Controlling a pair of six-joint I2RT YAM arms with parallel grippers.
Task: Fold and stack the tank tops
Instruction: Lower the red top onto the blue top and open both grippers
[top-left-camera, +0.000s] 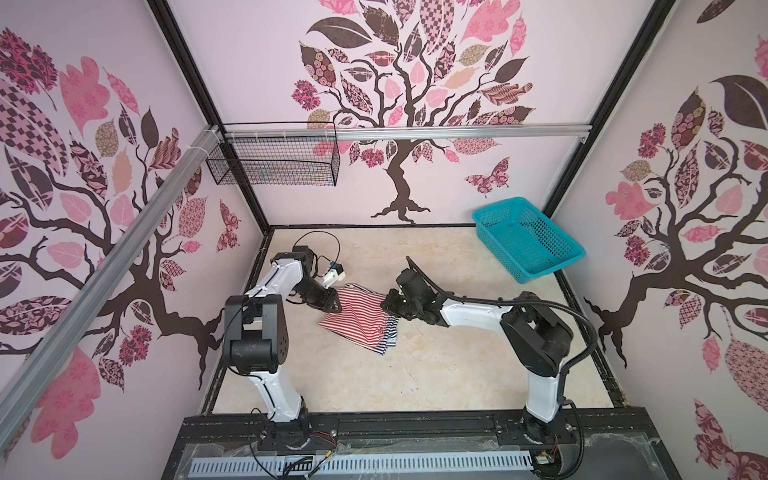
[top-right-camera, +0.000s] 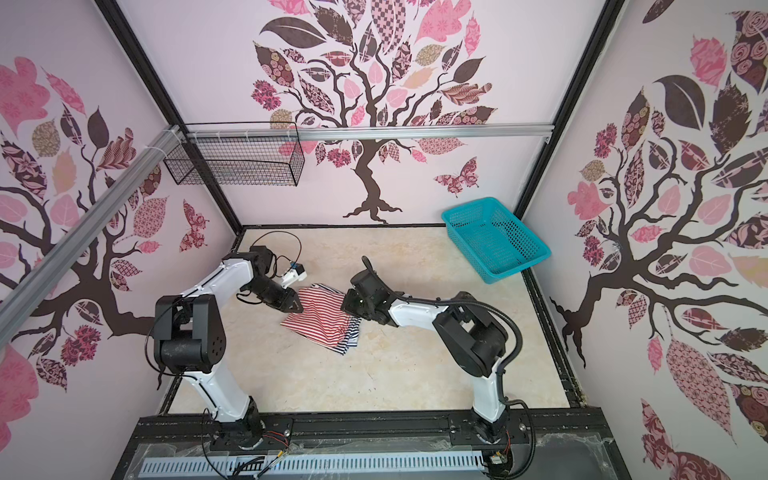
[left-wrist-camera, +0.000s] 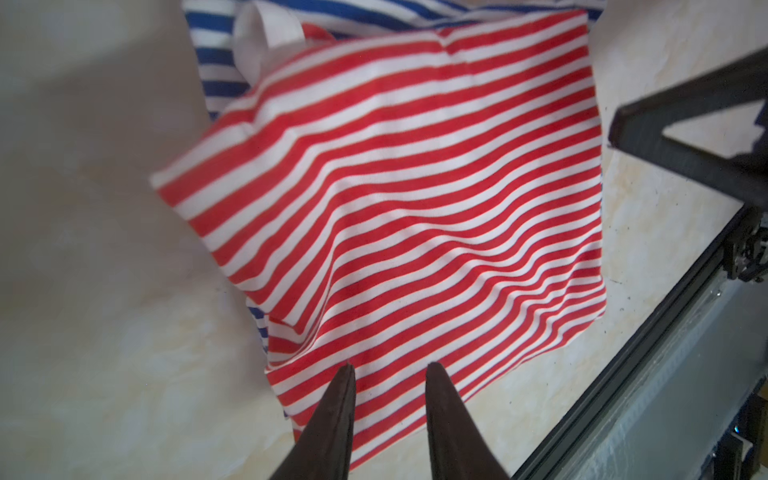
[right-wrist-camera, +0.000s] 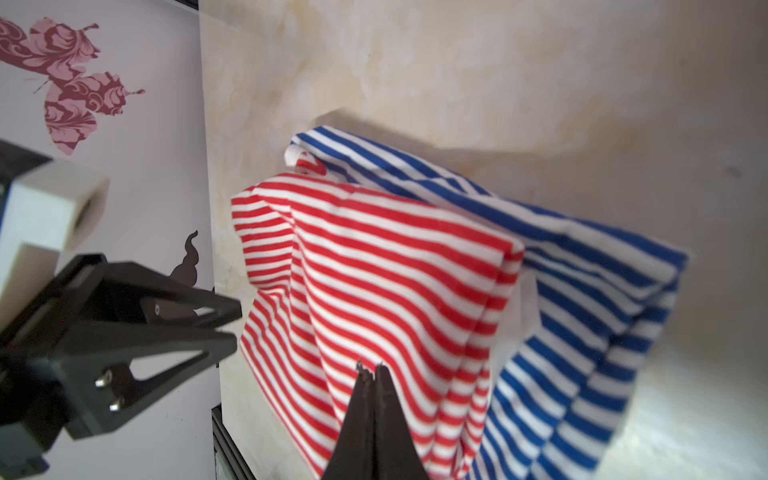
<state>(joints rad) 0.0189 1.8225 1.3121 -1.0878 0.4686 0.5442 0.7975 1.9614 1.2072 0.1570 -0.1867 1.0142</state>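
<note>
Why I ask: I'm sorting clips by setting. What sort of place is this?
Probably a robot test cell, not a home: two white-and-black robot arms mounted on a black base rail, and a cream tabletop walled by panels with pink tree decals.

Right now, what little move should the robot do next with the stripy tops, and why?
Probably close the left hand on the red-and-white top: it hangs open over that top's edge, while the right hand looks pinched shut on the opposite edge.
</note>
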